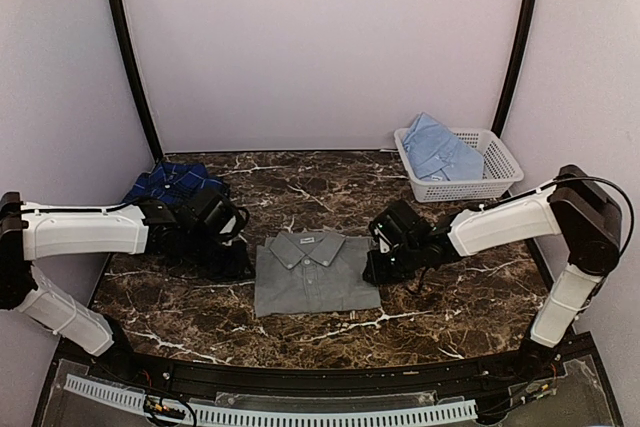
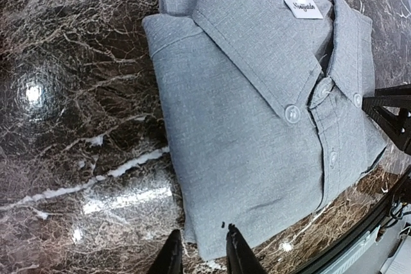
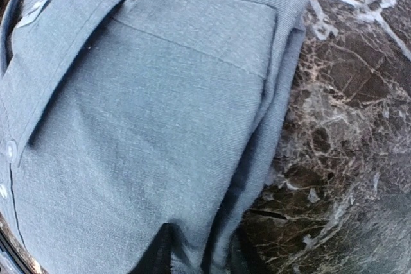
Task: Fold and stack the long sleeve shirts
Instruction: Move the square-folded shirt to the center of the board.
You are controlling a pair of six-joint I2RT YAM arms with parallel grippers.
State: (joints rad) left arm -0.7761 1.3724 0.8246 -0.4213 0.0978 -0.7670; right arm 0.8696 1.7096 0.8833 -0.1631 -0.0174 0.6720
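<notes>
Dark veined marble table [image 1: 450,297] carries everything, with plain pale walls behind. At the left gripper [image 2: 201,239] the fingers stand a narrow gap apart, tips right at one corner of the folded grey shirt [image 1: 315,272]; whether they nip the cloth cannot be told. The right gripper [image 3: 198,248] straddles the stacked layers of the opposite side edge, but whether it presses on them cannot be told either.

The grey shirt lies flat between the two grippers, directly ahead of each. Its collar and label sit at the end farther from the arm bases, and the button placket runs near to far. The packet looks close to square, so no long axis is clear.

Beyond the left gripper, on its outer far side, sits the navy plaid shirt [image 1: 175,182]. Well beyond the right gripper, the light blue shirt [image 1: 440,152] lies in a white lattice basket [image 1: 460,190].

If either gripper catches only the top layer, a lift would likely peel the fold open. Uneven lifting could let the middle sag and tucked sleeves slip out.
</notes>
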